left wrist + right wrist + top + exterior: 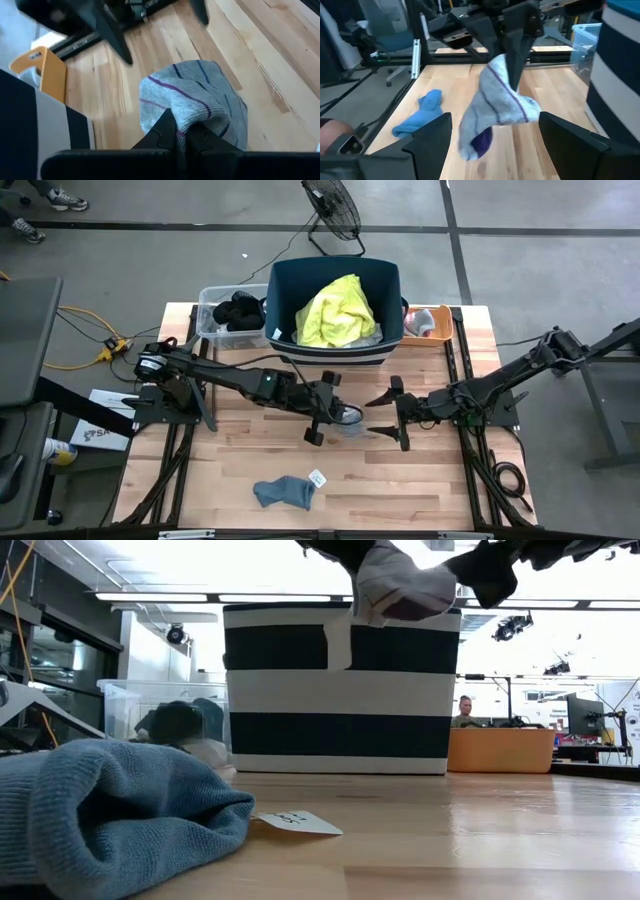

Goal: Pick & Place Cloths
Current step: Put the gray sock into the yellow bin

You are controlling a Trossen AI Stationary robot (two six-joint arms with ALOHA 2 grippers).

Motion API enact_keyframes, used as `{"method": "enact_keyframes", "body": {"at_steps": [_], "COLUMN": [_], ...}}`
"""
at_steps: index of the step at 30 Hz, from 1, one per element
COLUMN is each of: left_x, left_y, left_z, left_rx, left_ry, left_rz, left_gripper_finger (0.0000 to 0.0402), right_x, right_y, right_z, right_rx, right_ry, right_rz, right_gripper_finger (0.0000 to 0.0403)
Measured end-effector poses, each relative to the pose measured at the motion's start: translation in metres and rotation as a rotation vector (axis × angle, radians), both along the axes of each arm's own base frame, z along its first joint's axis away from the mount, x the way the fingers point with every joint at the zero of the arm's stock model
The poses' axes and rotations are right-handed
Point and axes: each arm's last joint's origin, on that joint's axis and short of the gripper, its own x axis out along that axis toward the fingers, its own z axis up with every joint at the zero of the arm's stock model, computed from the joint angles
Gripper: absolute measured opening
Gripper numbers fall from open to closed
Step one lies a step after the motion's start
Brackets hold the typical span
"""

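A grey sock with purple stripes (495, 110) hangs over the middle of the table, seen as grey sock (348, 420) from above and grey sock (395, 585) at the top of the low view. My left gripper (333, 416) is shut on it. My right gripper (495, 120) is open just to the sock's right, facing it without touching; from above it is right gripper (383, 418). A blue sock (285, 492) lies flat near the table's near edge. A neon yellow shirt (335, 310) lies in the navy tub (385, 275). My left gripper pinches the grey sock between its two fingers (167, 135) at a bunched fold of its upper part (187, 117). The fingers come from above, pointing down. The sock is lifted clear of the table and hangs slack below them, its purple-tipped end (480, 142) lowest.
The striped navy tub (340, 690) stands at the far edge. A clear bin (212, 305) with black socks is at its left, a small orange tray (442, 315) at its right. A paper tag (317, 477) lies by the blue sock. A person (465, 712) sits beyond the table.
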Motion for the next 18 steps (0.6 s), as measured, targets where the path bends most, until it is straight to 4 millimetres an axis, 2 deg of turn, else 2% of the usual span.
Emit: {"method": "enact_keyframes", "body": {"at_steps": [11, 18], "left_x": [0.001, 0.002], "left_y": [0.000, 0.000], "left_z": [0.001, 0.003], "left_rx": [0.061, 0.091], "left_ry": [-0.016, -0.036], "left_rz": [-0.041, -0.065], "left_gripper_finger": [0.0000, 0.0000], "right_x": [0.020, 0.033], "right_y": [-0.010, -0.008], "right_z": [-0.011, -0.022], "right_rx": [-0.077, -0.080], "right_ry": [-0.009, -0.021], "right_rz": [-0.068, -0.065], "right_gripper_finger": [0.0291, 0.0291]}}
